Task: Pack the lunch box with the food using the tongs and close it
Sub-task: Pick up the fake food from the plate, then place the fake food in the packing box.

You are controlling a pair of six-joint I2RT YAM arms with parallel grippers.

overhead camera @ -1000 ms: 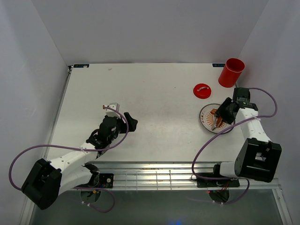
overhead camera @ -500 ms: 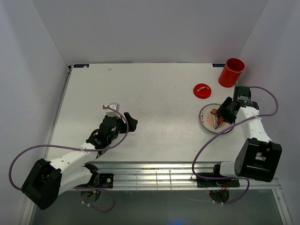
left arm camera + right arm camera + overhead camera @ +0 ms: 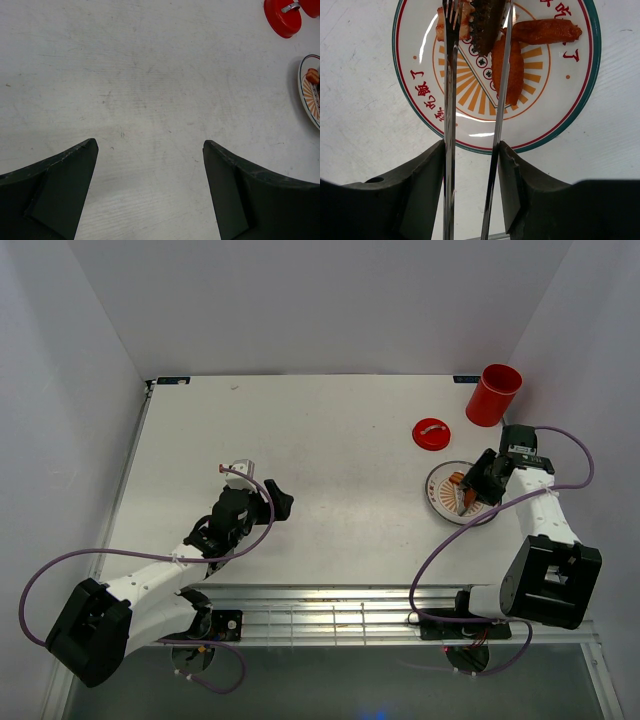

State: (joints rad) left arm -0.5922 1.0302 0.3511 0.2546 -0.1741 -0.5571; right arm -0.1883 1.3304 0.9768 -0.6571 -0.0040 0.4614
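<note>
My right gripper is shut on the silver tongs, one slim arm against each finger. The tongs' tips reach over the orange-patterned plate and straddle a piece of food at its far side. Two more orange strips of food lie on the plate. From above, the right gripper hovers over the plate. The red lunch box stands open at the far right, and its lid lies flat on the table beside it. My left gripper is open over bare table.
The left arm rests at the table's middle left, far from the plate. A metal rail runs along the near edge. White walls close in the table on three sides. The lid and the plate's rim show at the left wrist view's right edge.
The right gripper has shifted slightly toward the far right over the plate, and the tongs' arms have come a little closer together. The left arm has not moved.
</note>
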